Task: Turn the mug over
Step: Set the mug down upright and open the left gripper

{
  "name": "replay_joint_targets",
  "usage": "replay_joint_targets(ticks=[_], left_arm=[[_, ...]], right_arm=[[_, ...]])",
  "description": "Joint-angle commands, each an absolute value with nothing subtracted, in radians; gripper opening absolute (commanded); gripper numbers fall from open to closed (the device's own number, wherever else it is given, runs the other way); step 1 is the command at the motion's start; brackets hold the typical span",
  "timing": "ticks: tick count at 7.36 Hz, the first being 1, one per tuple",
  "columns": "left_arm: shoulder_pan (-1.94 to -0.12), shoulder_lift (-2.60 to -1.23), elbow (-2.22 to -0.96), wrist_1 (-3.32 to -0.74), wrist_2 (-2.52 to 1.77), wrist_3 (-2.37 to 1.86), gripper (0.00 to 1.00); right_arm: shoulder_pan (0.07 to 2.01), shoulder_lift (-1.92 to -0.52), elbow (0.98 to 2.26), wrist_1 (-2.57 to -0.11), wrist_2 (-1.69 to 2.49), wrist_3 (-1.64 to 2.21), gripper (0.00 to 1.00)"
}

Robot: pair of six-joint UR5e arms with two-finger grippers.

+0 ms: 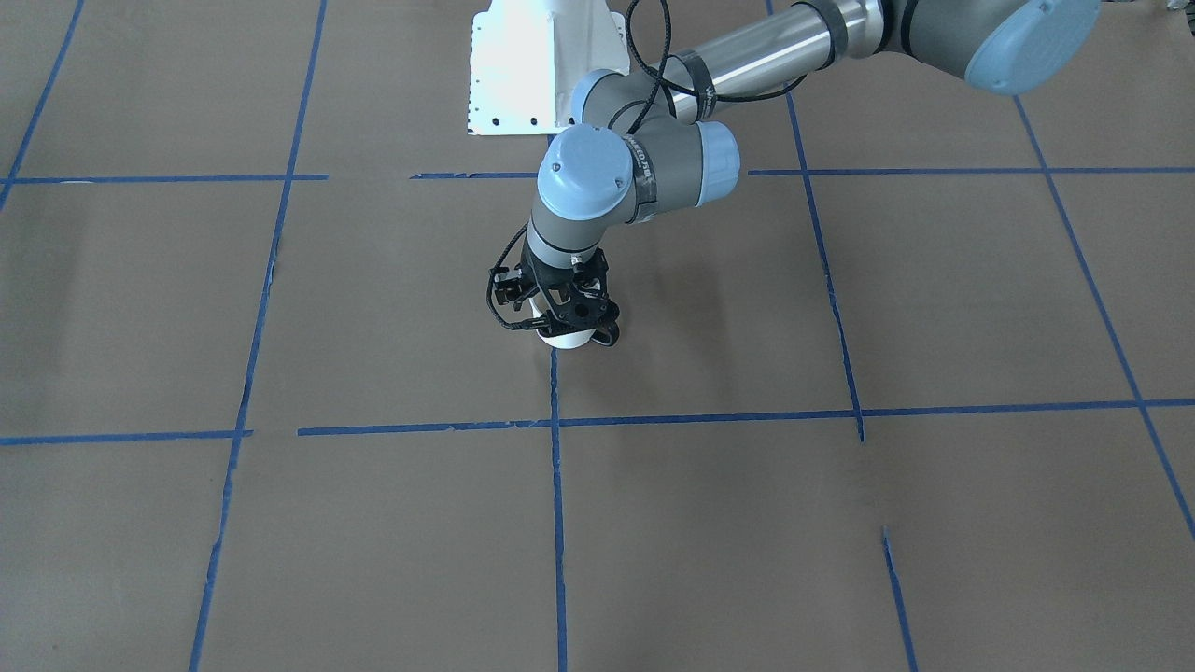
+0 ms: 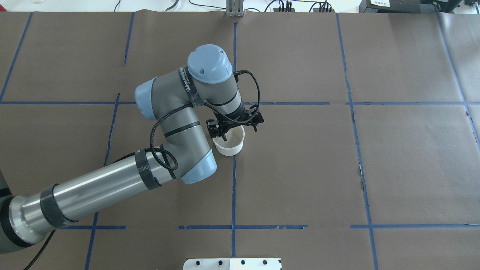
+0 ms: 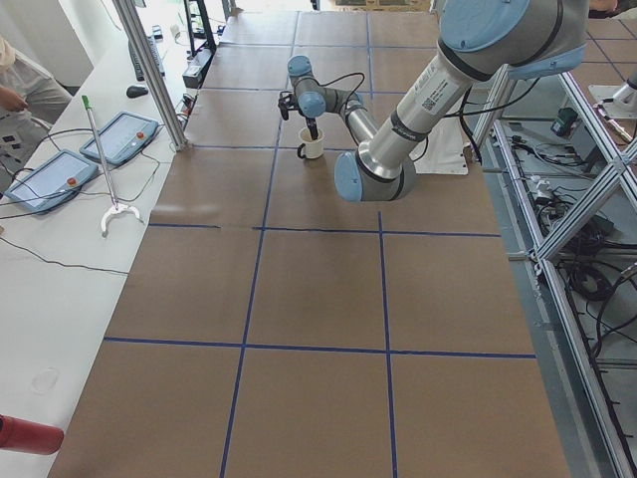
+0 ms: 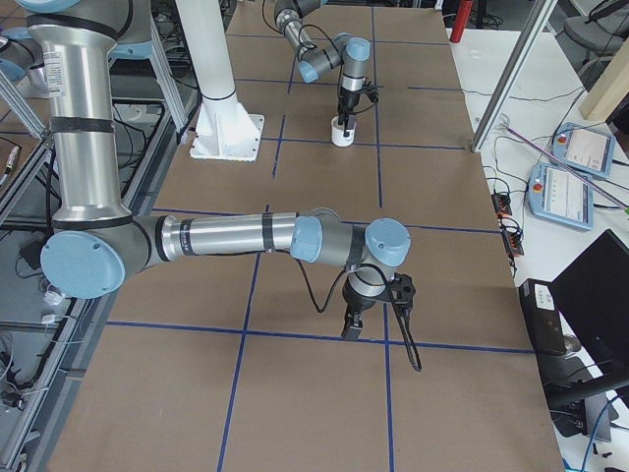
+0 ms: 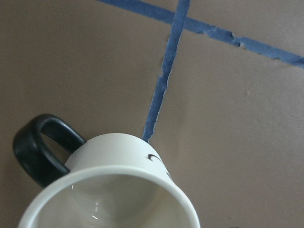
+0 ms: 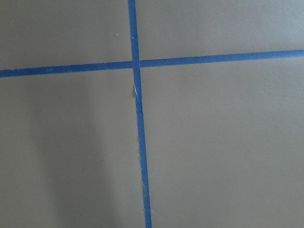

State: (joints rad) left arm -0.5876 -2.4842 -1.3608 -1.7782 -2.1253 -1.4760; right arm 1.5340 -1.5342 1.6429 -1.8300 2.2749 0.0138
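1. White enamel, the mug [image 2: 229, 147] stands mouth-up on the brown paper table [image 2: 300, 168], directly beneath the left gripper [image 2: 220, 137].
2. One finger seems to dip inside the mug's wall and the other sits outside it. They are slack and do not pinch the wall.
3. This looks like the rim-release step. The next move calls for drawing the open gripper clear of the mug.
4. The right gripper [image 4: 352, 324] hangs well apart from the mug, and its fingers are open.

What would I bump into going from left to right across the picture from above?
First the shiny silver metal arm tube → small white mug with a cream inside → long blue tape stripe on the brown paper.
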Motion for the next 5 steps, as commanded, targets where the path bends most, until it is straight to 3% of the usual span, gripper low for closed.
replay_joint_targets(ticks=[1, 3, 5], left_arm=[[-0.684, -2.42, -1.501, -1.717, -2.17, -1.453, 1.0], [-0.805, -2.207, -1.668, -1.715, -2.236, -1.176, 1.0], [-0.938, -1.988, -1.71, -1.713, -2.243, -0.809, 1.0]], right_arm=[[1.534, -1.534, 1.643, -1.83, 2.275, 0.014, 1.0], [1.534, -1.534, 1.643, -1.83, 2.275, 0.014, 1.0], [1.534, -1.534, 1.643, -1.83, 2.275, 0.014, 1.0]])
